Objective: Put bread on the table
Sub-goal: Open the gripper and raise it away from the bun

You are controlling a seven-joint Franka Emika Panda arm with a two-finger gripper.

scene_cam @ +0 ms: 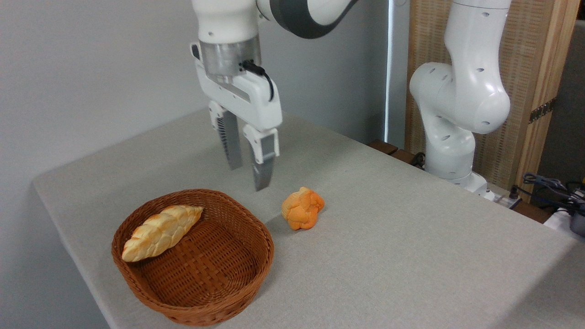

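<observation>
The bread (302,208), a deep orange knotted bun, rests on the light grey-beige table (388,237) just right of the basket. My gripper (249,176) hangs above the table behind the basket's far rim, up and to the left of the bun. It is open, and nothing is between its fingers (263,169). The bun and the gripper are apart.
A brown wicker basket (194,256) stands at the front left, with a pale braided loaf (161,232) leaning on its left wall. The arm's white base (457,114) rises at the back right. Cables (555,189) lie at the far right edge.
</observation>
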